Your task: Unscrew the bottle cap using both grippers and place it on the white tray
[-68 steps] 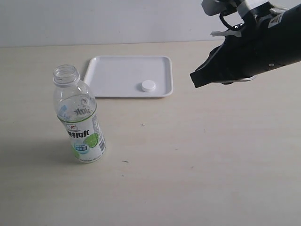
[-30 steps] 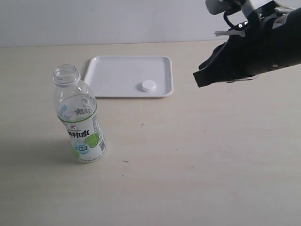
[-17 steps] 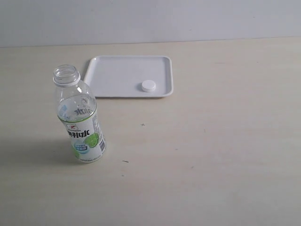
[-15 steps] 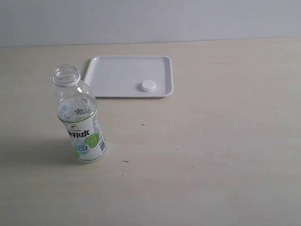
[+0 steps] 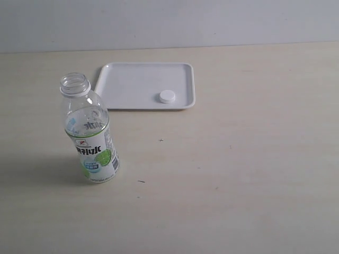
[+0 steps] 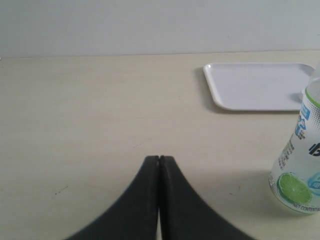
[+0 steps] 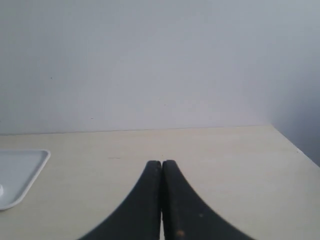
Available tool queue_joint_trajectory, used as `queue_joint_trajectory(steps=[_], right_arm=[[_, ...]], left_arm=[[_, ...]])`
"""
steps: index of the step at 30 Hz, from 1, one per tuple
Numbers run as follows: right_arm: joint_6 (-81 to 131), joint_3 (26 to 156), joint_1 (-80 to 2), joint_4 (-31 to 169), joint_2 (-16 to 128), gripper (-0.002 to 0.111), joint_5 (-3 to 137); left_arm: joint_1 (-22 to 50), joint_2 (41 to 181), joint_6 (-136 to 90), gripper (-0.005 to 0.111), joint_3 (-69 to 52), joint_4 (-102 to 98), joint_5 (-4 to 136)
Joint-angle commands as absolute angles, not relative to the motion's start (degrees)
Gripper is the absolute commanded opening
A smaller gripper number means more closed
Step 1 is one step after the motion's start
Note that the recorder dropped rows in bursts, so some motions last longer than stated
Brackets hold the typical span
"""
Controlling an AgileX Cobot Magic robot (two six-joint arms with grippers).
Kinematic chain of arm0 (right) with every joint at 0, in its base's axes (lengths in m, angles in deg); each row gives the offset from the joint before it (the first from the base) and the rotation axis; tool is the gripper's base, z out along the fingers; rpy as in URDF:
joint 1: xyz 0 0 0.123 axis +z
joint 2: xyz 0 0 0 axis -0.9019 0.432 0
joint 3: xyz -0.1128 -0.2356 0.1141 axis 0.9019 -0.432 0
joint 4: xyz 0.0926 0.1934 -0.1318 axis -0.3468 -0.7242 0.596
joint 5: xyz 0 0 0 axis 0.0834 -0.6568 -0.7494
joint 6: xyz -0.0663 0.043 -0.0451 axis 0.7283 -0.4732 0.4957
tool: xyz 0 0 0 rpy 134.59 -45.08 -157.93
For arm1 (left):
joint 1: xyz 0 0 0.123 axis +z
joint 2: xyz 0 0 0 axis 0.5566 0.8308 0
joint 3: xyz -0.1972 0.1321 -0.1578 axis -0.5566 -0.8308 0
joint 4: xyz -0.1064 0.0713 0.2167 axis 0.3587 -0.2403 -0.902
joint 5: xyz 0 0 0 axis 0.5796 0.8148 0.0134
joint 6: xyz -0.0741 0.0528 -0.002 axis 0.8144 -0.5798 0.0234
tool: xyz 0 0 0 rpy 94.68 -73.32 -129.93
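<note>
- The white bottle cap (image 5: 167, 96) lies flat inside the white tray (image 5: 127, 84), near the tray's right end and close to its front rim in the exterior view.
- The white tray, shallow with rounded corners, sits on the pale counter (image 5: 238, 159) towards the back, not far from the light grey wall (image 5: 169, 21).
- The clear plastic bottle (image 5: 90, 135) stands upright on the counter in front of the tray's left corner and apart from it, its threaded neck open at the top.
- A white-and-green label (image 5: 94, 153) wraps the lower half of the bottle, with dark characters and a lime printed on it.
- The left pincer (image 6: 159, 159) is closed, its two black fingers pressed together from tip downward with nothing between them. It is above bare counter, and the left wrist view shows the bottle off to one side and the tray beyond.
- The right pincer (image 7: 161, 163) is likewise closed, black fingers meeting along a thin seam and gripping nothing. It points across the counter towards the wall, with one corner of the tray at the edge of the right wrist view.
- Two small dark specks (image 5: 160, 140) mark the counter between the bottle and the open surface to its right.
</note>
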State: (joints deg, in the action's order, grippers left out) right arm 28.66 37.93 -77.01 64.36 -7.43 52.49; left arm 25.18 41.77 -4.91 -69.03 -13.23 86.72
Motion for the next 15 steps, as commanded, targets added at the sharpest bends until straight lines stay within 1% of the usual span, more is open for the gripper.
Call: queue_joint_trajectory(steps=[1, 9, 15], right_arm=[[15.00, 35.03, -77.41, 75.51, -11.99, 0.000, 52.04], [17.38, 31.79, -77.41, 74.97, -15.76, 0.000, 50.31], [17.76, 28.64, -77.41, 75.18, -15.80, 0.000, 50.20]], left_arm=[[25.29, 41.39, -4.51, 0.000, -69.19, -13.01, 86.59], [25.29, 41.39, -4.51, 0.000, -69.19, -13.01, 86.59], [25.29, 41.39, -4.51, 0.000, -69.19, -13.01, 86.59]])
